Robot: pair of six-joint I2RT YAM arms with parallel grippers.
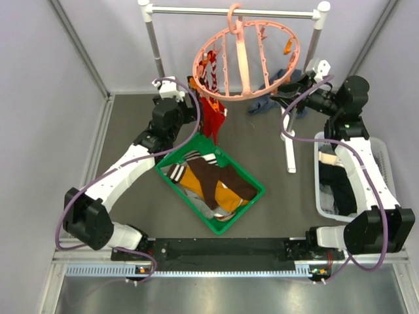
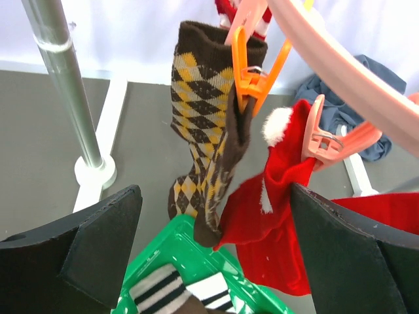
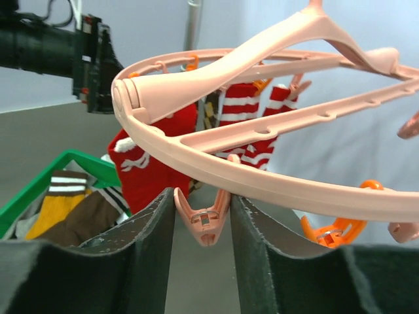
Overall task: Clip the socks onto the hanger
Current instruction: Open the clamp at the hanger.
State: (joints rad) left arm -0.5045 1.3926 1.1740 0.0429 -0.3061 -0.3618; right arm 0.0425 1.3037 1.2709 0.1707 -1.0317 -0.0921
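Partly hidden under the hanger (image 1: 245, 62), right tool (image 3: 201, 196) pinches a pink clip (image 3: 203, 226); left tool (image 2: 215, 190) gapes wide

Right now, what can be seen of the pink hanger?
The hanger is a large round salmon-pink ring, plastic by its look, with curved crossbars. Its top hook sits over the silver rail, and it hangs tilted. Small orange and pink clips dangle from the ring. On its left side, clips hold a brown argyle sock, a red sock and a red-and-white striped sock. The right gripper presses its fingers against both sides of one pink clip under the rim.
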